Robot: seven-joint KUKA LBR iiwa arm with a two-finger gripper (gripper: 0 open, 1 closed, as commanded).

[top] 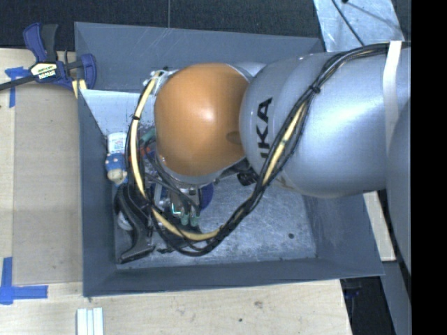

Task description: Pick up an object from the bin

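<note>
Small white-blue-yellow thing [115, 160] by left wall of bin [94, 215]

A: What is the orange cover [199, 117] hiding?
B: It is covering the middle of the bin [279, 253]; the grey arm [328, 131] is covering the right part and is running off the right edge.
A: And at the left wall?
B: A white and blue thing [115, 155] is peeking out, too small to name. A black piece [136, 246] is lying partly under the cables [183, 237], perhaps a tool.
</note>
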